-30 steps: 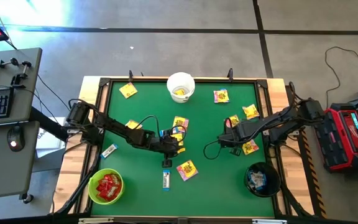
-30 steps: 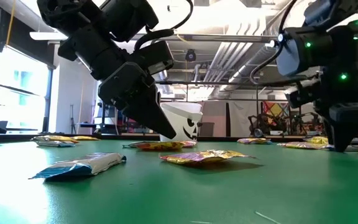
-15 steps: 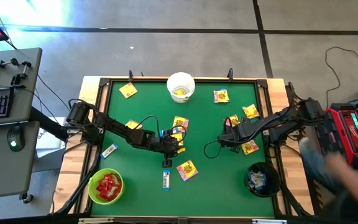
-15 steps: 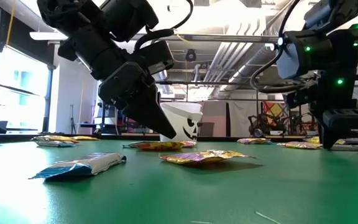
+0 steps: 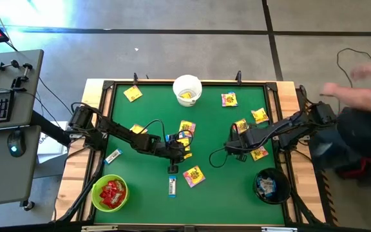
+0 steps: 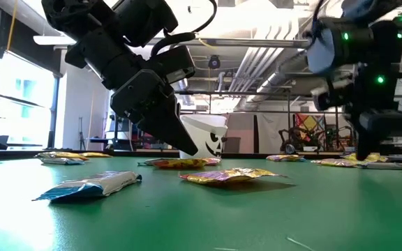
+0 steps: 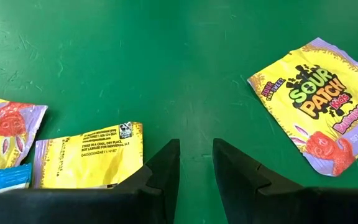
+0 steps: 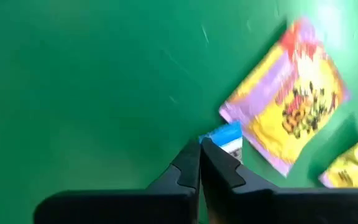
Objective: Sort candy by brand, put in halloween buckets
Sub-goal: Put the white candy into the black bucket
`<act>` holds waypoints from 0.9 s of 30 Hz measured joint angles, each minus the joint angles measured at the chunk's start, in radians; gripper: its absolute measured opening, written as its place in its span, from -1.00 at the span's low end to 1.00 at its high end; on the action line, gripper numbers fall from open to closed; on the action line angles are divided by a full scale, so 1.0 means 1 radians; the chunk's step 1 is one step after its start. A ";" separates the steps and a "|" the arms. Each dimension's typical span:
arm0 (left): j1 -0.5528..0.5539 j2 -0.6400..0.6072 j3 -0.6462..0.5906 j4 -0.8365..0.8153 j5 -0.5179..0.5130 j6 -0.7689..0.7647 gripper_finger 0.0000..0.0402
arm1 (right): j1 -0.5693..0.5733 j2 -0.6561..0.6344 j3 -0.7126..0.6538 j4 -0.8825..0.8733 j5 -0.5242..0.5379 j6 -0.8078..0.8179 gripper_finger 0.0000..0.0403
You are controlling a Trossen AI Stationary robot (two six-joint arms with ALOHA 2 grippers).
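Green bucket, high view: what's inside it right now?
The green bucket holds a heap of red packets, apparently no other brand on top. Anything beneath that top layer, and the bucket's floor, is covered and cannot be seen.

Candy (image 5: 194,175) and buckets (image 5: 187,89) on green table (image 5: 224,193)

So on my green mat I've got yellow packets (image 5: 194,175) lying flat all over, mostly mid-table and toward the right edge, plus one off by the far left corner. A white-and-blue bar (image 5: 172,186) lies near the front, another (image 5: 113,156) by the left edge. White bucket (image 5: 187,89) sits at the back with yellow inside, green bucket (image 5: 110,193) front-left is full of red packets, black bucket (image 5: 271,185) front-right holds the bars.
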 joint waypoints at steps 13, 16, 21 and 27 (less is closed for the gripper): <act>0.000 0.000 0.000 -0.004 0.000 0.000 -0.57 | 0.087 -0.002 0.159 -0.046 0.004 0.009 -1.00; 0.000 0.000 0.000 -0.005 0.000 0.000 -0.57 | 0.074 -0.002 0.159 -0.068 0.001 0.027 -1.00; 0.000 0.000 0.000 -0.009 0.000 0.000 -0.57 | 0.003 -0.002 0.158 -0.134 -0.007 0.027 -0.98; 0.000 0.000 0.000 -0.015 0.000 -0.002 -0.57 | -0.108 -0.002 0.158 -0.277 -0.013 0.023 -0.84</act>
